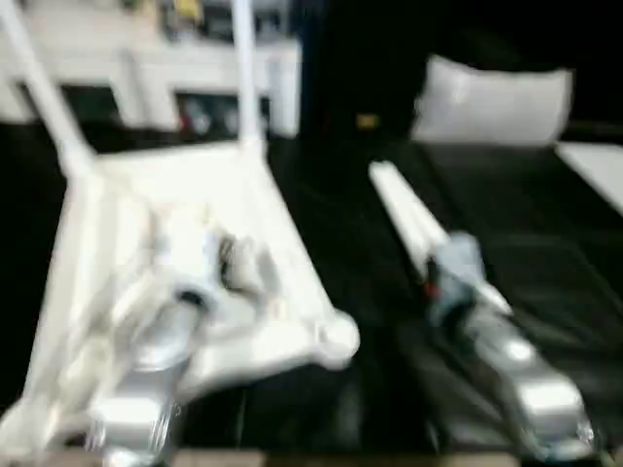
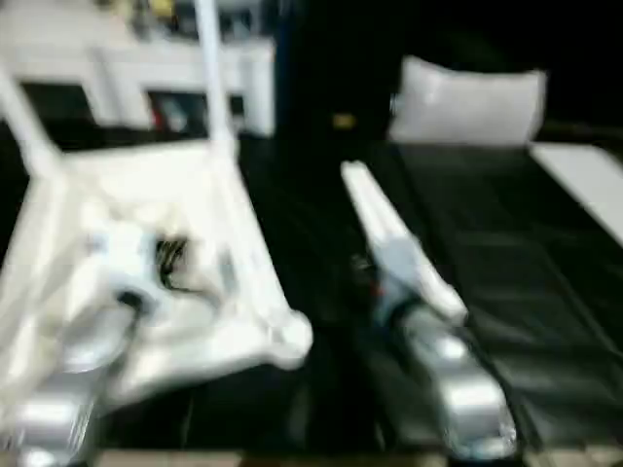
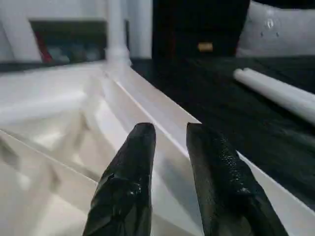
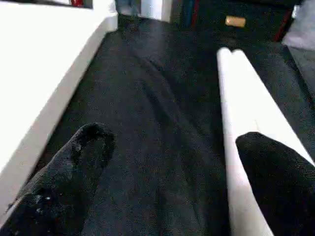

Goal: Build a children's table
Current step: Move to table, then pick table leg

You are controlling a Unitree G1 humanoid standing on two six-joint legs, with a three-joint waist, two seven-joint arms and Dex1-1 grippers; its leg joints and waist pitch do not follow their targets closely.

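Nearby — grey cushion (image 1: 494, 102), white cabinet (image 1: 146, 58).

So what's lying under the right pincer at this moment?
Under the open right pincer lie the loose white legs, side by side on the black surface. One finger covers their near end, so whether it touches them can't be told.

The table top (image 1: 195, 209), its two standing legs (image 1: 243, 68) and the two loose legs (image 4: 243, 113) are all plain white, the surface (image 4: 147, 123) beneath is black, the cushion (image 1: 492, 102) pale grey, the forearms (image 1: 531, 389) silver, and the fingers (image 3: 128, 187) black.
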